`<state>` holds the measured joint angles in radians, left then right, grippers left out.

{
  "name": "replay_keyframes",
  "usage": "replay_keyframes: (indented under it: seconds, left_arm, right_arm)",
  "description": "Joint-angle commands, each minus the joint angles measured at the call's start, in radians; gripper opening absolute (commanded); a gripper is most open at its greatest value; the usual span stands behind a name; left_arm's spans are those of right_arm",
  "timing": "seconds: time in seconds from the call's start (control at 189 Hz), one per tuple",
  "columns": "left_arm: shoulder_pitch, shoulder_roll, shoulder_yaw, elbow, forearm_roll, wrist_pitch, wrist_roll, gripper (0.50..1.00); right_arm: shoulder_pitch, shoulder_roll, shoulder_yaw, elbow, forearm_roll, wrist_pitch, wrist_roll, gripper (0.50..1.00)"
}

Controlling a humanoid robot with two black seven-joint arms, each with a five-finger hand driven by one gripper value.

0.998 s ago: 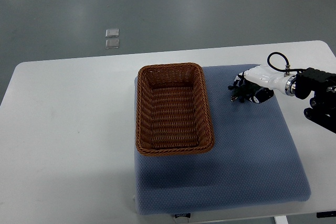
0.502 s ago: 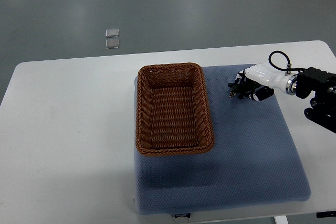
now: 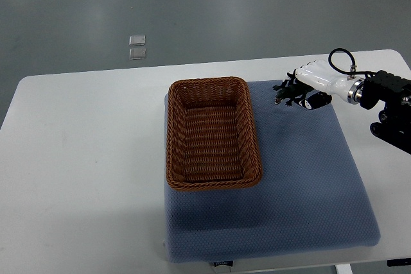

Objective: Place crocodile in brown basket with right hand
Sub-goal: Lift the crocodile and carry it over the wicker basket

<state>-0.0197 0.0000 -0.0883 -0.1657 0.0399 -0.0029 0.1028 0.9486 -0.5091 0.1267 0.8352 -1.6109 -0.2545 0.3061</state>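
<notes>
A small dark green crocodile hangs in the fingers of my right hand, lifted above the blue mat. The white hand reaches in from the right edge and is shut on the toy, whose legs and tail stick out to the left. The brown wicker basket stands on the mat's left part, to the left of the hand, and nothing shows inside it. The left arm is out of the picture.
A blue padded mat covers the right half of the white table. My right arm's black joint sits at the right edge. Two small clear items lie on the grey floor beyond the table.
My right hand has risen off the mat with the crocodile and shifted toward the far side and slightly left. The basket has not moved.
</notes>
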Motion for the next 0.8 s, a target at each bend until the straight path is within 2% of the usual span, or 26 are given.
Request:
replay_keyframes:
  seconds: [0.0, 0.327, 0.697, 0.792]
  left_arm:
    - [0.0, 0.0, 0.001, 0.0, 0.0, 0.0, 0.0, 1.0]
    - [0.001, 0.0, -0.001, 0.0, 0.0, 0.0, 0.0, 1.0]
    - [0.0, 0.0, 0.001, 0.0, 0.0, 0.0, 0.0, 1.0]
    - [0.0, 0.0, -0.001, 0.0, 0.0, 0.0, 0.0, 1.0]
  right_arm:
    - [0.03, 0.0, -0.001, 0.047, 0.0, -0.017, 0.007, 0.5]
    - [0.137, 0.015, 0.001, 0.183, -0.004, -0.034, 0.053, 0.5]
    - [0.113, 0.156, -0.009, 0.28, -0.004, -0.032, 0.064, 0.5]
    - [0.088, 0.167, -0.012, 0.28, -0.006, -0.028, 0.062, 0.543]
